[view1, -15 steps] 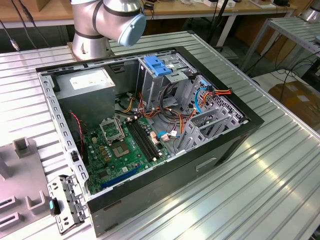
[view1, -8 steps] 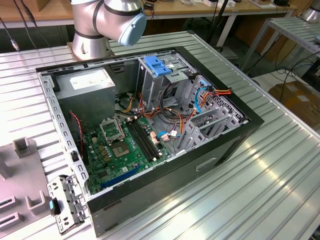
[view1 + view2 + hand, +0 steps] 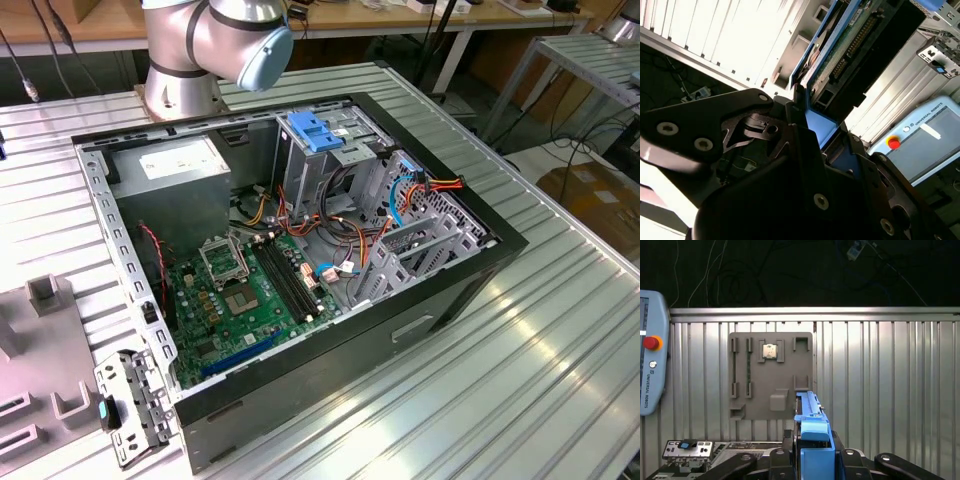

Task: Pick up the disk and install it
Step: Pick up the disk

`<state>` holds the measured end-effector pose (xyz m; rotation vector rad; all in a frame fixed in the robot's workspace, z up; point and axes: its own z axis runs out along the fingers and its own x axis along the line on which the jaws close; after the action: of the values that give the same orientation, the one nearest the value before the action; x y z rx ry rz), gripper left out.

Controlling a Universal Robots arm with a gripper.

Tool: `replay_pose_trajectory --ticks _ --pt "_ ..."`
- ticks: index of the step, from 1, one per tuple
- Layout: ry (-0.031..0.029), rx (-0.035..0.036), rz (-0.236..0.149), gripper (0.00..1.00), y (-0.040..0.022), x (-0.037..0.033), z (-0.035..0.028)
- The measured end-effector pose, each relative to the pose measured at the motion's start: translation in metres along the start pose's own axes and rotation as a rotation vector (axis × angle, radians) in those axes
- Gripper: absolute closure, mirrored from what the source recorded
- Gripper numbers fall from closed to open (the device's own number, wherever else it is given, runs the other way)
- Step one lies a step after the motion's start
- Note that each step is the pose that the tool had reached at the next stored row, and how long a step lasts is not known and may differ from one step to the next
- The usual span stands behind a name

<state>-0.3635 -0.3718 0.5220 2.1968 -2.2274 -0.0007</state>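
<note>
First wrist view, student: "Where was the disk (image 3: pixel 809 412)?"
Tutor: "Edge-on in the tool (image 3: pixel 812 452), which clenched it, with the ribbed desk (image 3: pixel 890 390) and a grey fixture plate (image 3: pixel 771 390) behind it."
Student: "And the computer case (image 3: pixel 470 270)?"
Tutor: "Lying open on its side on the desk in the exterior view."

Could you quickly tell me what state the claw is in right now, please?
The claw is closed, holding the disk edge-up between its fingers.
</note>
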Motion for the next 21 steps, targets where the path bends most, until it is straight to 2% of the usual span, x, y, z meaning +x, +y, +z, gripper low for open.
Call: replay_pose_trajectory --ticks 5,7,17,21 --pt "0.0 -0.0001 0.0 0.63 -0.0101 0.0 0.0" --pt "0.0 0.0 0.0 0.63 -0.0159 0.0 0.0" --pt "0.0 -0.0001 0.0 0.63 -0.0318 -0.0001 0.0" --pt "0.0 0.0 0.0 0.63 -0.0416 0.0 0.0001"
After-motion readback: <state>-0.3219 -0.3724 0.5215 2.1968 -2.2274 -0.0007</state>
